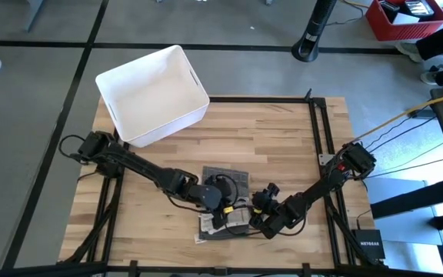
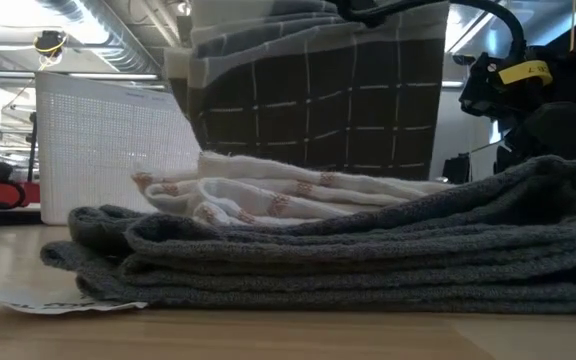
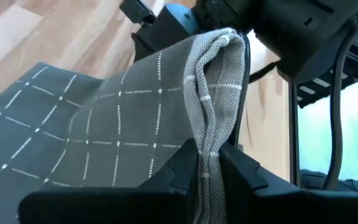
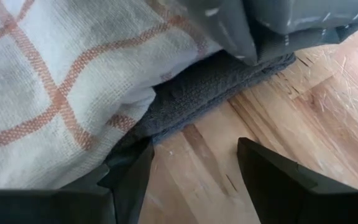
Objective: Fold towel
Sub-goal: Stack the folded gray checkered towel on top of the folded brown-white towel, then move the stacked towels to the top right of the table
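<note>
Across the lower middle of the high frame, the wooden bench (image 1: 283,138) is carrying my stack. I am leaving the white bin (image 1: 152,94) at the upper left. The thick grey terry towel (image 2: 368,250) is lying lowest, a soft cream towel with orange checks (image 2: 268,190) on it. My left hand (image 3: 209,168) is pinching the thin grey checked towel (image 3: 104,124) shut at its doubled edge, lifting it, probably to fold. My right hand (image 4: 191,168) is gaping empty beside the stack.
</note>
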